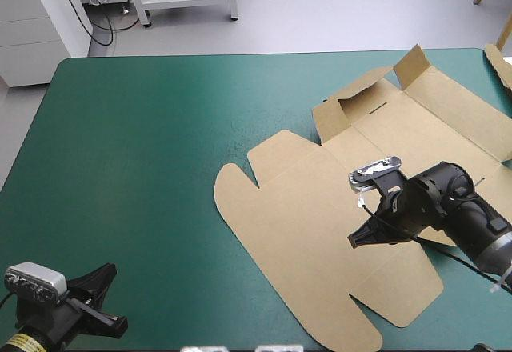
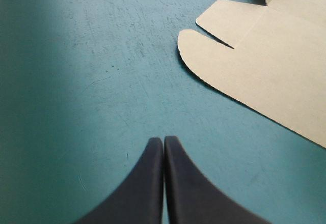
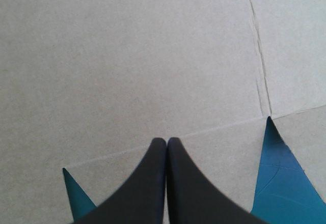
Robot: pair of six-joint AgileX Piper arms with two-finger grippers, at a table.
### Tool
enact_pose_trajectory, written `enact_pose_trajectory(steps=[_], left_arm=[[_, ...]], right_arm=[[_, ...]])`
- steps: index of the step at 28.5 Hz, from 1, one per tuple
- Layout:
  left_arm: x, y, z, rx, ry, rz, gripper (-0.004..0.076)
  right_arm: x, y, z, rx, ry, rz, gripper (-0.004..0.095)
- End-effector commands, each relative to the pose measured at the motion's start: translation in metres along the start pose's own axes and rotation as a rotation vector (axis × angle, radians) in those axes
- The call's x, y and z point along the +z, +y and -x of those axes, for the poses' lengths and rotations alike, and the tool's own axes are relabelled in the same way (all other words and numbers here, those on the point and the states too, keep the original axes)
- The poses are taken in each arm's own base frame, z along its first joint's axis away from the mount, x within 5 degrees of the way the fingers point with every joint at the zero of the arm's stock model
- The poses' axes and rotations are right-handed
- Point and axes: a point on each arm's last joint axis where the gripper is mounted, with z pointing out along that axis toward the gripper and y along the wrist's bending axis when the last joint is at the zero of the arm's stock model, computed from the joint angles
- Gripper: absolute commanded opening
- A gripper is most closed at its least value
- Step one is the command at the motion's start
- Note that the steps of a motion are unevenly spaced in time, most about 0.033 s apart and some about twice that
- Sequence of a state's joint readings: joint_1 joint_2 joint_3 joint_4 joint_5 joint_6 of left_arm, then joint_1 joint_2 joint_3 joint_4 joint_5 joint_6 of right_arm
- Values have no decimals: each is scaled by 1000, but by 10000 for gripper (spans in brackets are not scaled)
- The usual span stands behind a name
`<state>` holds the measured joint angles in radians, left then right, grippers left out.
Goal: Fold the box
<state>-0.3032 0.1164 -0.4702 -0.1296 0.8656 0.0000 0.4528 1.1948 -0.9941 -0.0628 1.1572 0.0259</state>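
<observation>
The brown box (image 1: 320,232) lies as a cut sheet on the right half of the table, mostly flat, with two flaps raised at its far end (image 1: 376,88). My right gripper (image 1: 356,240) hangs over the sheet's middle, shut, with nothing held. In the right wrist view its fingers (image 3: 165,143) meet in one point above the board (image 3: 127,56), near a crease. My left gripper (image 1: 108,270) sits at the table's near left corner, also shut. In the left wrist view its tip (image 2: 163,140) points over bare cover toward the box's rounded flaps (image 2: 214,40).
The teal-green cover (image 1: 144,144) is bare across the left half. Another piece of brown board (image 1: 500,64) shows at the table's far right edge. A white cabinet (image 1: 40,16) stands beyond the far left corner.
</observation>
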Motion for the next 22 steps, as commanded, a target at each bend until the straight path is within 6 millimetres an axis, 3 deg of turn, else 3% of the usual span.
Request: enact_pose_trajectory(steps=[1, 22], left_arm=[[-2, -2, 13, -15, -76, -10, -8], [-2, -2, 13, -15, -76, -10, -8]], right_arm=[[-11, -2, 1, -4, -52, -17, -21], [-12, -3, 2, 45, -58, -18, -21]])
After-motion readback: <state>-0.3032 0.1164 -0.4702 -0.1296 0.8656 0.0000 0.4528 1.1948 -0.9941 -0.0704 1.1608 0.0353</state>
